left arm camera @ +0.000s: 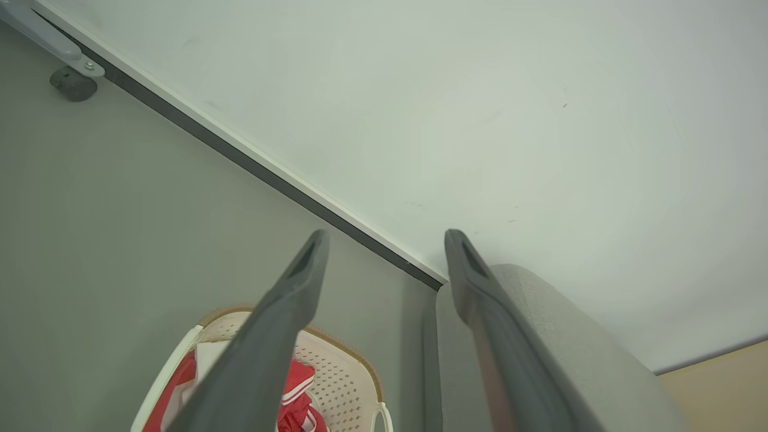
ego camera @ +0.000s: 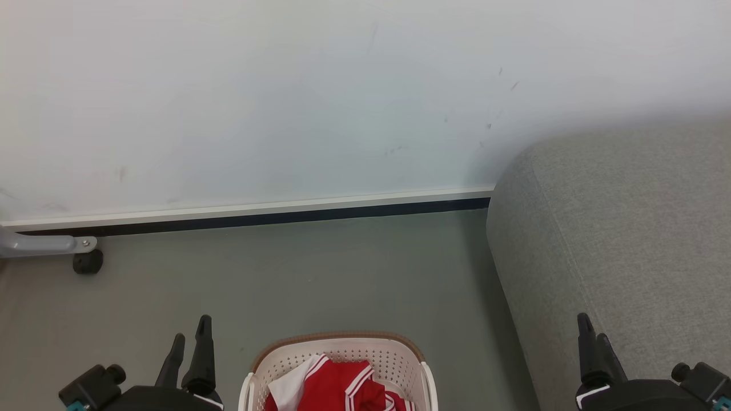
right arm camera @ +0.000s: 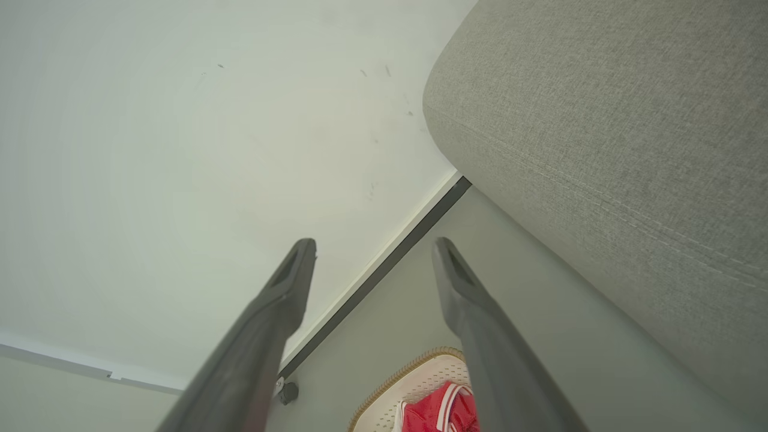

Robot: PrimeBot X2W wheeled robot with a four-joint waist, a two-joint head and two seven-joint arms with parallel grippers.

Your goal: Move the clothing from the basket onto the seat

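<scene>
Clothing [ego camera: 342, 385] could slip back into the basket [ego camera: 394, 357] if the empty, wide-open left gripper [ego camera: 191, 328] or right gripper [ego camera: 591, 326] pinches shallowly.

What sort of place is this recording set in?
Likely a plain indoor room staged as a living space: a grey upholstered seat by a white wall, and a laundry basket of red clothing on the grey floor.

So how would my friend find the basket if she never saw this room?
Start at the grey seat by the white wall. On the grey floor left of it sits the basket. It's cream with little holes, a brown rim, and red-and-white clothing inside.
</scene>
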